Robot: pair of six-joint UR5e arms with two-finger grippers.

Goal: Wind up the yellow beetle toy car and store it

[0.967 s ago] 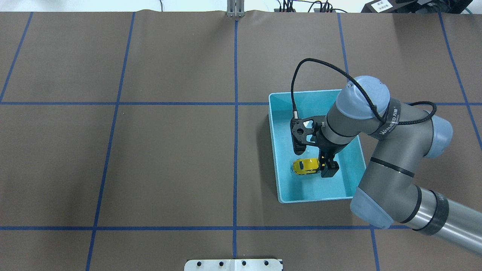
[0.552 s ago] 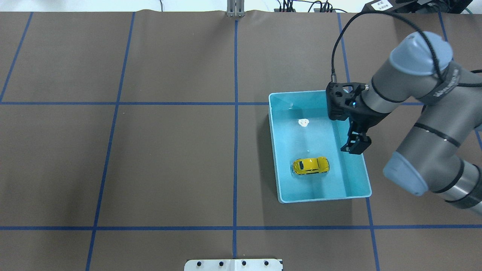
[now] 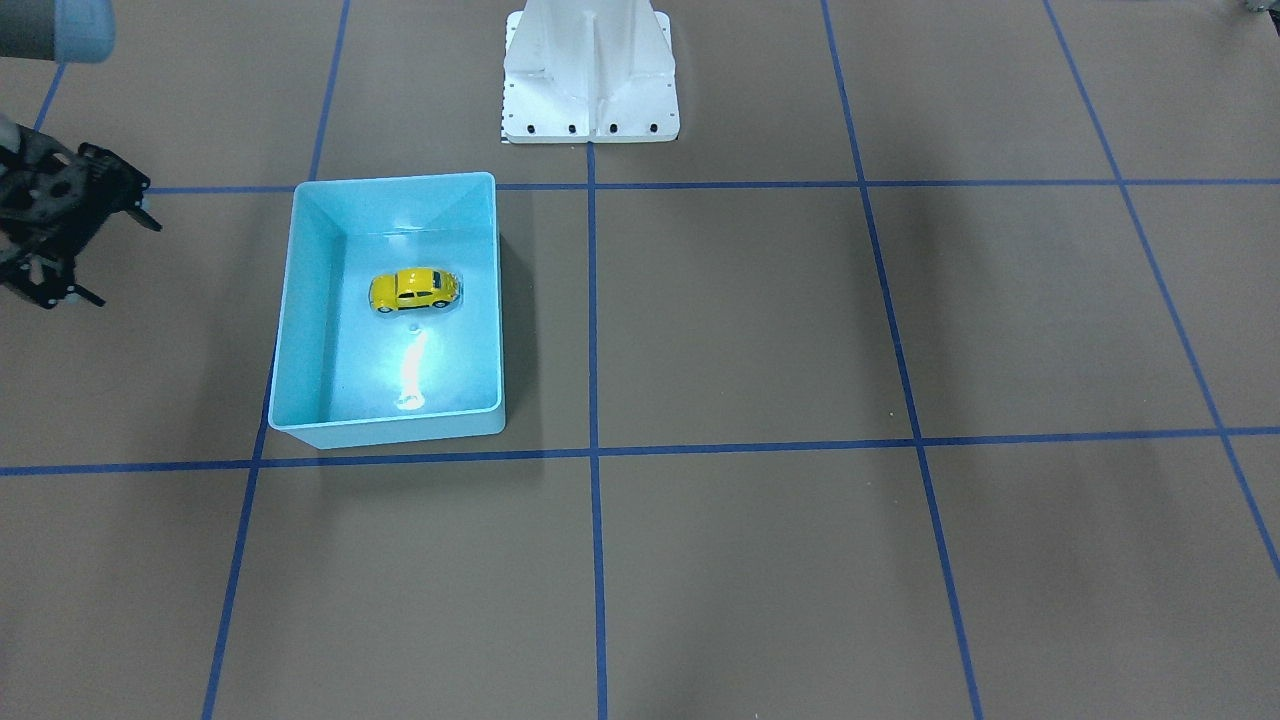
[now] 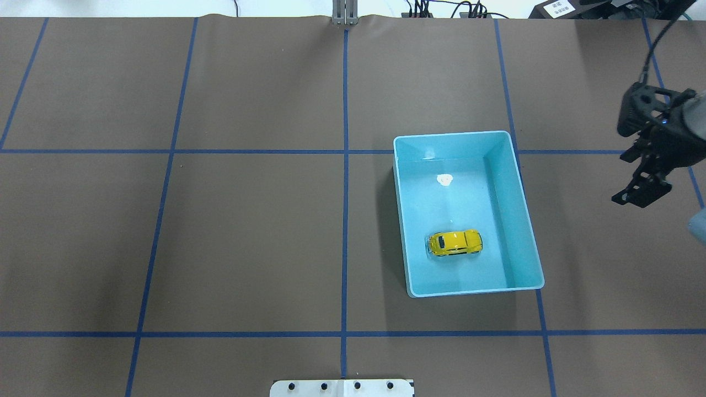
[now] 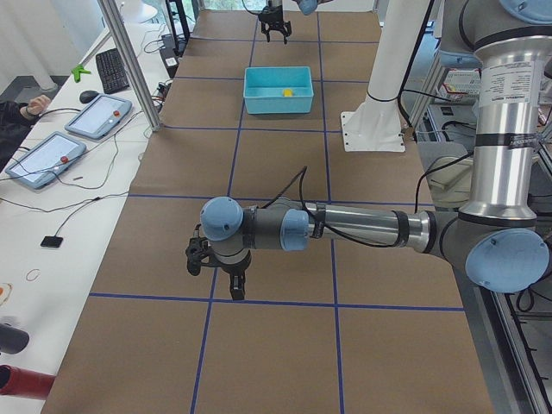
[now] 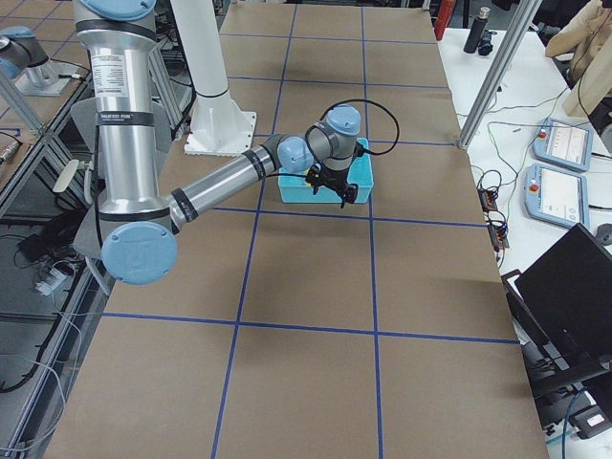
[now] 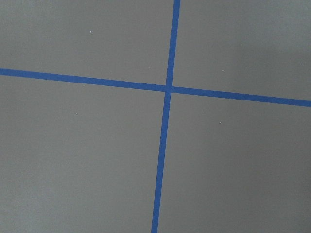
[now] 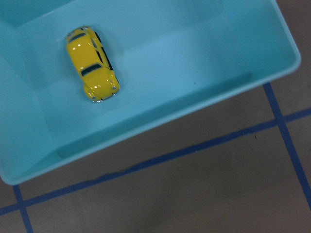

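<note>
From the front-facing view, the tiny glossy yellow beetle-shaped toy car (image 3: 414, 289) is sitting on its wheels inside the light-blue rectangular plastic bin (image 3: 285, 310), toward the robot's end; it looks light, hard and slippery, so gripping across its flat sides would probably suit it better than the rounded roof. The right arm's black two-finger gripper (image 3: 52, 262) is hanging beside the bin, holding nothing. From overhead, that gripper (image 4: 642, 193) is hovering well apart from the bin with its jaws wide open and empty, and nothing is lying over the car. In the left side view, the left arm's gripper (image 5: 236, 289) is hanging low over the brown paper-covered desk (image 5: 285, 138), far from the bin; whether its jaws are parted cannot be told. The right wrist view is showing the bin around the car and the taped table beyond it.
</note>
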